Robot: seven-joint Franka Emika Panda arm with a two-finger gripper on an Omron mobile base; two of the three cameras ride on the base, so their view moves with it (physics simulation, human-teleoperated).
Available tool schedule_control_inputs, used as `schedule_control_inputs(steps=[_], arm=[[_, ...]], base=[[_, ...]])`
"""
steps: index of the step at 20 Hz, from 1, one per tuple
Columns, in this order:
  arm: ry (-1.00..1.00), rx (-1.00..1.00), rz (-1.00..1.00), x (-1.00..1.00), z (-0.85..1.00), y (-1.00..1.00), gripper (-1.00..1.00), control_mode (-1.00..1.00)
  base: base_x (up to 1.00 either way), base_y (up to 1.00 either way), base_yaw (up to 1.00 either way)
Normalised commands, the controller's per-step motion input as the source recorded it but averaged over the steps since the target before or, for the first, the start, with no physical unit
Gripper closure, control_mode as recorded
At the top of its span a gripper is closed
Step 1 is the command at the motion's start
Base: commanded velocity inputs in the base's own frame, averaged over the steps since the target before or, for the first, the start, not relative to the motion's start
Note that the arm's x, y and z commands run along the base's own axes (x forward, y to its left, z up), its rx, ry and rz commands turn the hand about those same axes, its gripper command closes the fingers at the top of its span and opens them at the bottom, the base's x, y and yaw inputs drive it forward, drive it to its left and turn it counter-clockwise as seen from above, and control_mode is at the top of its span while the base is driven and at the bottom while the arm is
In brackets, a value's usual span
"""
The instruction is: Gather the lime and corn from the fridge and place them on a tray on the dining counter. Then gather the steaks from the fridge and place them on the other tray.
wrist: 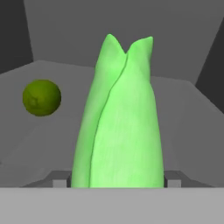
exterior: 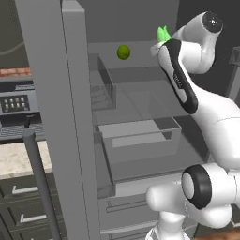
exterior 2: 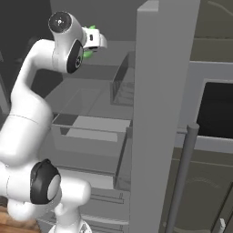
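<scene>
Inside the open fridge, the lime rests on an upper shelf toward the back. To its right, the corn stands upright between the two sides of the tool, apart from the lime. Below the shelf sits a drawer. The fridge door stands open at the left, with a kitchen counter beyond it.

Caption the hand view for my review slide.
Gripper closed on husked corn inside the fridge, lime beside it.
</scene>
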Motion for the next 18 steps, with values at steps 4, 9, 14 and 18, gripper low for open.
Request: schedule_control_inputs(steps=[4,9,14,18], arm=[[0.08,0.04,0.04,-0.91,0.10,0.00,1.00,-1.00],[0.13,0.06,0.01,-0.95,-0.02,0.00,1.00,-1.00],[0.12,0.05,0.00,-0.93,-0.22,0.02,1.00,-1.00],[0.14,0.03,0.00,-0.88,-0.27,0.05,1.00,-1.00]], base=[[0.00,0.00,0.00],[0.00,0.00,0.00],[0.00,0.00,0.00],[0.00,0.00,0.00]])
